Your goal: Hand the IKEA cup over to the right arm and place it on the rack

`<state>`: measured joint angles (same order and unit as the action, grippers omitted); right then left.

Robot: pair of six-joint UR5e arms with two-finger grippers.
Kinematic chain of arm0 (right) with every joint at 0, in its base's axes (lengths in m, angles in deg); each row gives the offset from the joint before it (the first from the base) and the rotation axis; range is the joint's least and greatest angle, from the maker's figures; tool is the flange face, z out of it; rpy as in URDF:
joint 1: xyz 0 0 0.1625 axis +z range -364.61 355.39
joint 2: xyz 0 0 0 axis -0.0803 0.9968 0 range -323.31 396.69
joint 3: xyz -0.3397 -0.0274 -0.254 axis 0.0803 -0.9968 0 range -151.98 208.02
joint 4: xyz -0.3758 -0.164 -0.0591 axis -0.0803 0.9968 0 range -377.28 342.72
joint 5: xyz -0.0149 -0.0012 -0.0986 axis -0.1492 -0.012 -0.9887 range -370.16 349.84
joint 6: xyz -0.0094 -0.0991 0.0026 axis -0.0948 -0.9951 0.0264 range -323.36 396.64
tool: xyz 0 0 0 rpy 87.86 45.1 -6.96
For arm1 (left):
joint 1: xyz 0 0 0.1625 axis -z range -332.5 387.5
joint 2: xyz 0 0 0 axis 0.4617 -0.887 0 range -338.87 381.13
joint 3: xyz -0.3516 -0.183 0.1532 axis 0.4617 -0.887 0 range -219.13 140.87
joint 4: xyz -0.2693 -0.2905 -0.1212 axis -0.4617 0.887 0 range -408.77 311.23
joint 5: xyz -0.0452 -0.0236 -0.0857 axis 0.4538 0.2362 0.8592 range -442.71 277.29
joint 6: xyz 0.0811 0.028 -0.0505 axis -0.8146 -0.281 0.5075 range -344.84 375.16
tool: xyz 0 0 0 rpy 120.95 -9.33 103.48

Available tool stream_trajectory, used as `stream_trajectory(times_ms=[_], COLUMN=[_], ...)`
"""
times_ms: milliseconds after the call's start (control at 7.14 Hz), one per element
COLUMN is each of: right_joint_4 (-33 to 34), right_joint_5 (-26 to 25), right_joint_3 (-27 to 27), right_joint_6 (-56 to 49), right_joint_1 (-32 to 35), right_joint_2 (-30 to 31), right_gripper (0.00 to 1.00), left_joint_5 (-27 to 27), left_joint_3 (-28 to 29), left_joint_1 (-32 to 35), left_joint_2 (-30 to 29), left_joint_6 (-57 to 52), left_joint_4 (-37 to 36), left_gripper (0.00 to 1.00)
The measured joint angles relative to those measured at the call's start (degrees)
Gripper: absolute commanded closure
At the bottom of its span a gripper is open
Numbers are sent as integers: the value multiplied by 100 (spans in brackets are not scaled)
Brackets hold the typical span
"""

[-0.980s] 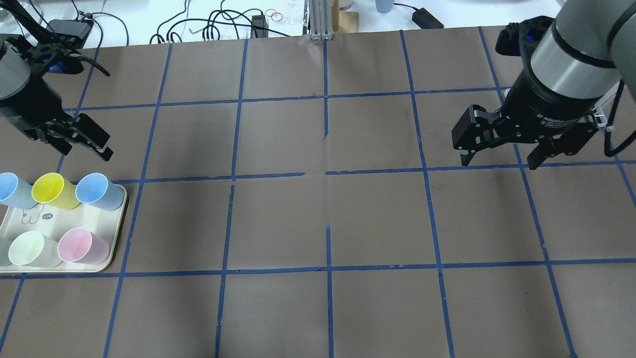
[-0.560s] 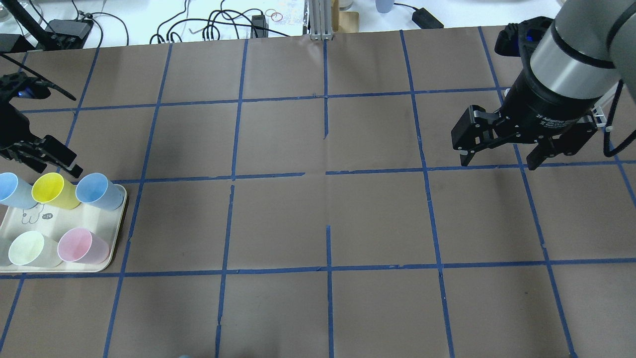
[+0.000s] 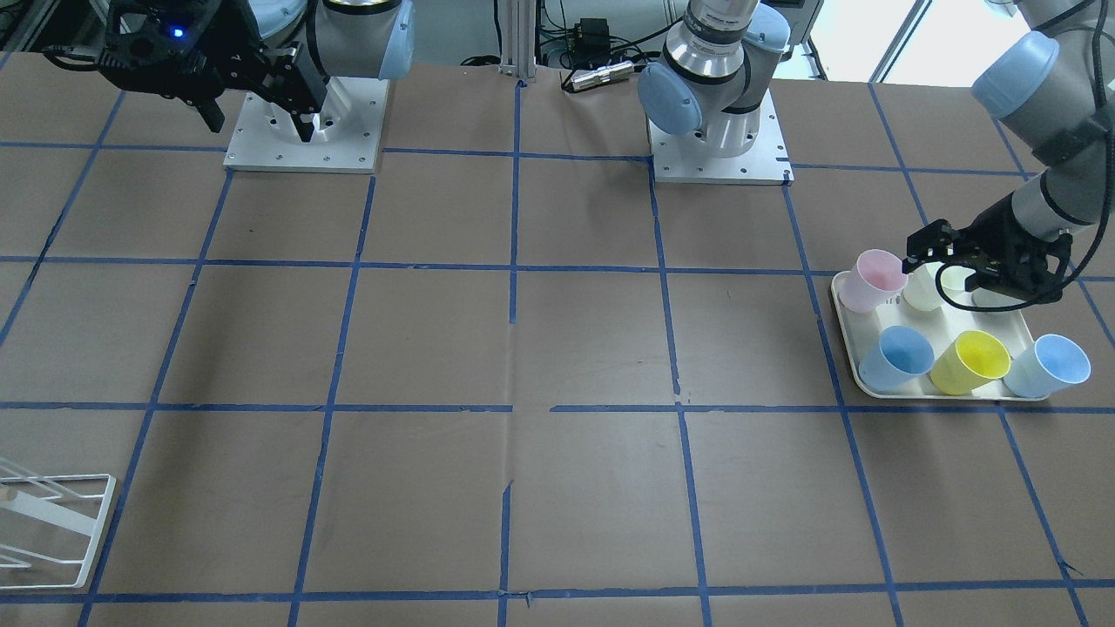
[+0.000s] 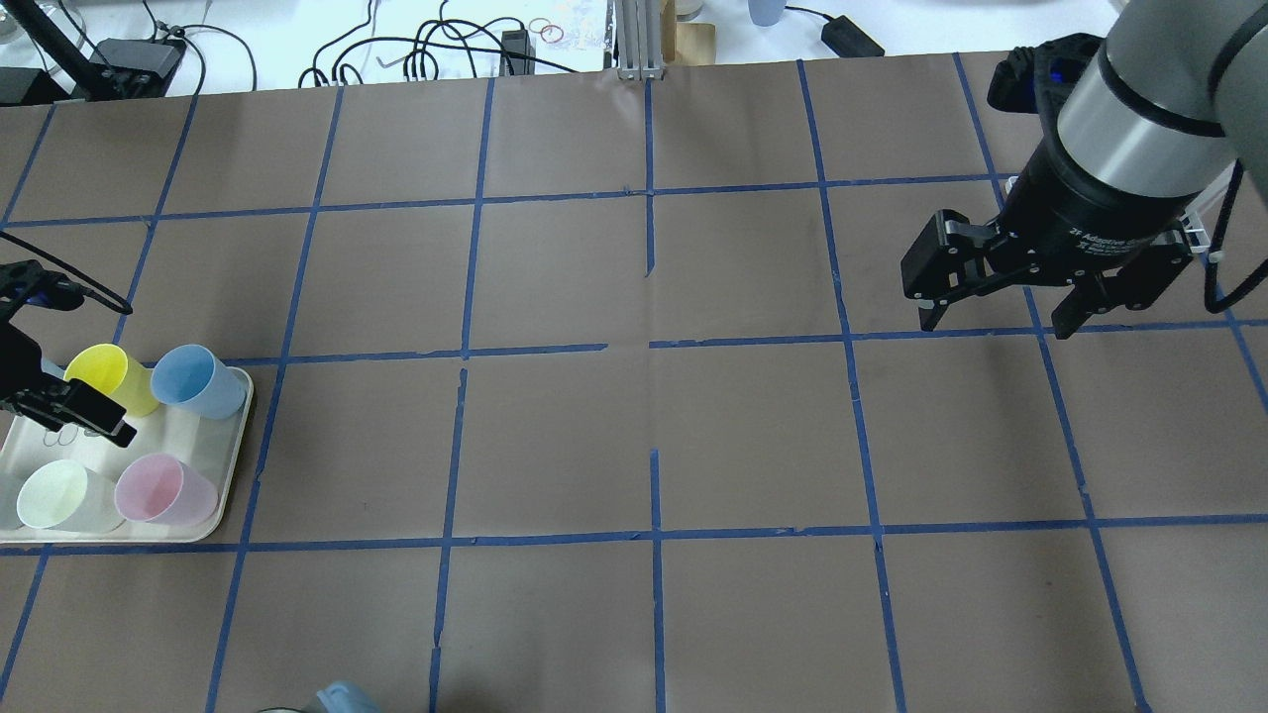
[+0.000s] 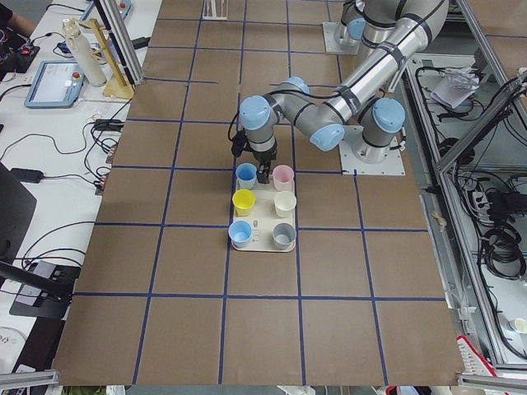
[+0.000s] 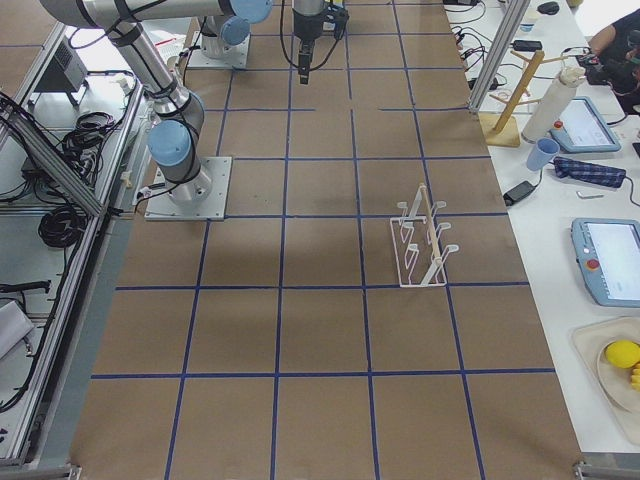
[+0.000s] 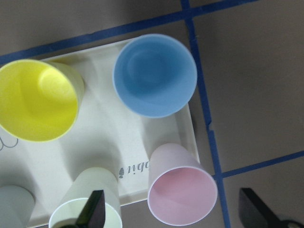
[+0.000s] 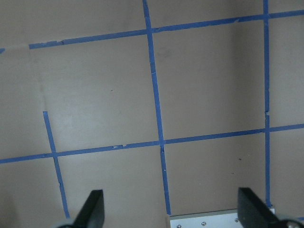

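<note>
At the table's left end, the left gripper (image 3: 956, 263) hovers over the cream tray (image 4: 198, 436), jaws spread wide and holding nothing. The IKEA cup (image 4: 158, 490) stands upright at the tray's near right corner, beside the pale cream-yellow cup (image 4: 54, 495). The step in hand appears to be the approach for pickup. Next, the jaws likely need to centre on the pink rim and descend. Far right, the right gripper (image 4: 996, 325) waits open and empty. The rack (image 6: 420, 245) stands beyond it.
</note>
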<state>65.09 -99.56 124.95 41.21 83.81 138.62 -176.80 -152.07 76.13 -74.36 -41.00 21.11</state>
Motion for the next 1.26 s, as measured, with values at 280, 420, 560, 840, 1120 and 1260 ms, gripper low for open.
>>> stream_trajectory(times_ms=[280, 420, 560, 840, 1120, 1260], right_joint_4=[64, 76, 74, 132, 373, 429], right_joint_5=[39, 48, 63, 751, 1976, 2566], right_joint_3=[-8, -20, -34, -58, -52, -31], right_joint_6=[1, 8, -3, -51, -59, -107], right_joint_1=[-11, -17, -27, -47, -73, -119], right_joint_2=[-49, -59, -53, -55, -79, -87], right_gripper=[0, 0, 0, 0, 0, 0], left_joint_5=[-4, 3, 11, 23, 59, 135], left_joint_3=[-318, -461, -609, -825, -996, -1023], left_joint_1=[-64, -74, -81, -110, -130, -138], left_joint_2=[11, 19, 37, 40, 46, 47], left_joint_6=[-347, -469, -533, -688, -897, -964], left_joint_4=[-459, -639, -848, -1128, -1254, -1273], left_gripper=[0, 0, 0, 0, 2, 6])
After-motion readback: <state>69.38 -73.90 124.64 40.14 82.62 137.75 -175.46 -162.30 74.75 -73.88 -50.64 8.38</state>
